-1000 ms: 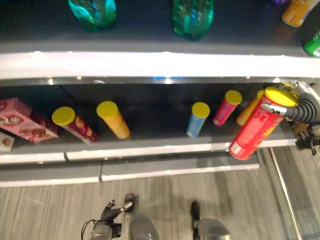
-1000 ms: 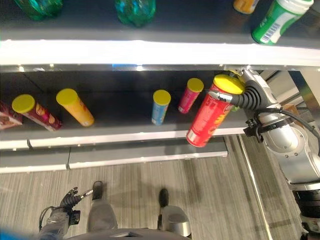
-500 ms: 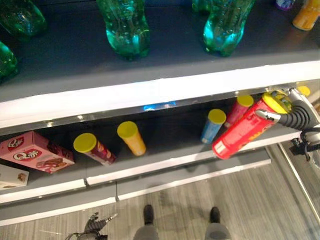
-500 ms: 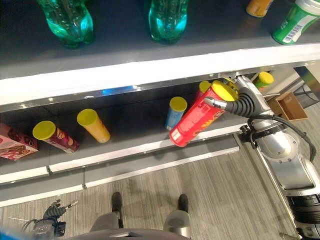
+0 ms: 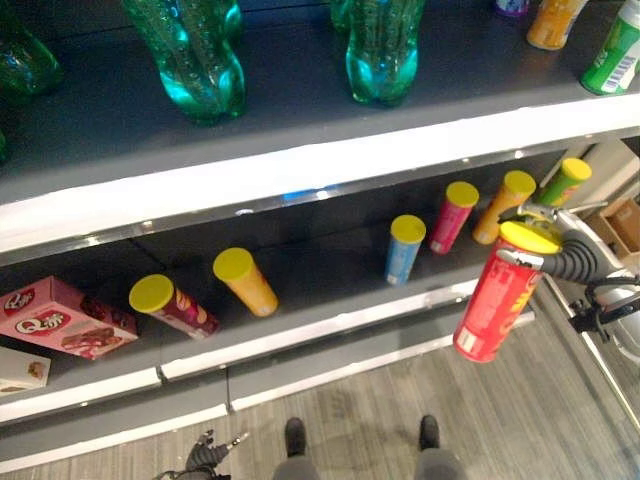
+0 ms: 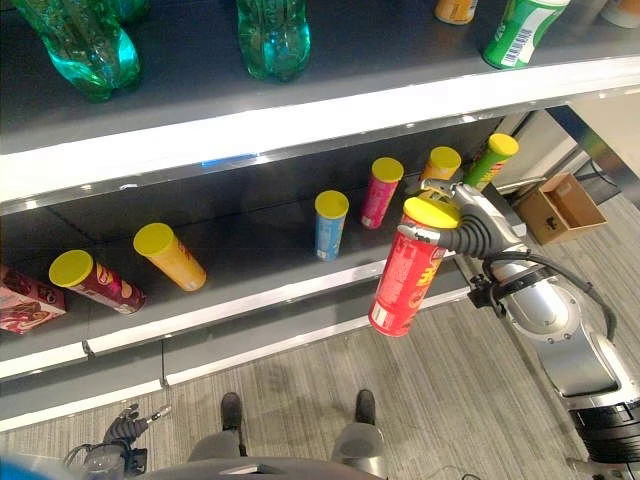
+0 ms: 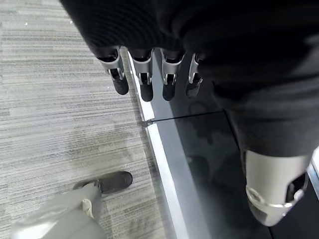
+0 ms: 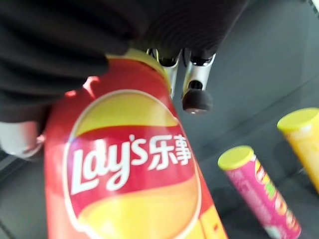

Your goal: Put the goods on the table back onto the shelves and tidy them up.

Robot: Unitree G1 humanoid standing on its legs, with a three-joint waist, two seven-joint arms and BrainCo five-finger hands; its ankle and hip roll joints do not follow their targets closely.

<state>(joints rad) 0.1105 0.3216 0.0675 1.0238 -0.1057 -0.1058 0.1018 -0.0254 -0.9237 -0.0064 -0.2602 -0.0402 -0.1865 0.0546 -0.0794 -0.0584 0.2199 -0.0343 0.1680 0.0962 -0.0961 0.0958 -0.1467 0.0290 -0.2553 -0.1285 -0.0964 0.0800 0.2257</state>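
Note:
A tall red chip can (image 5: 497,305) with a yellow lid hangs tilted in front of the lower shelf's front edge (image 5: 330,325), over the floor. My right hand (image 5: 572,257) is shut on its top end; in the right wrist view the can (image 8: 129,174) sits right under the fingers (image 8: 197,97). On the lower shelf stand a maroon can (image 5: 170,303), an orange can (image 5: 245,280), a blue can (image 5: 404,248) and a pink can (image 5: 453,215). My left hand (image 6: 125,432) hangs low by the floor with relaxed fingers (image 7: 144,79) holding nothing.
Further right on the lower shelf are another orange can (image 5: 505,205) and a green can (image 5: 563,182); a pink box (image 5: 55,318) lies at its left. Green bottles (image 5: 190,60) stand on the upper shelf. A cardboard box (image 6: 560,205) sits on the floor at the right.
The camera has shifted. The red can has swung from a stronger tilt to more upright, its bottom now lower.

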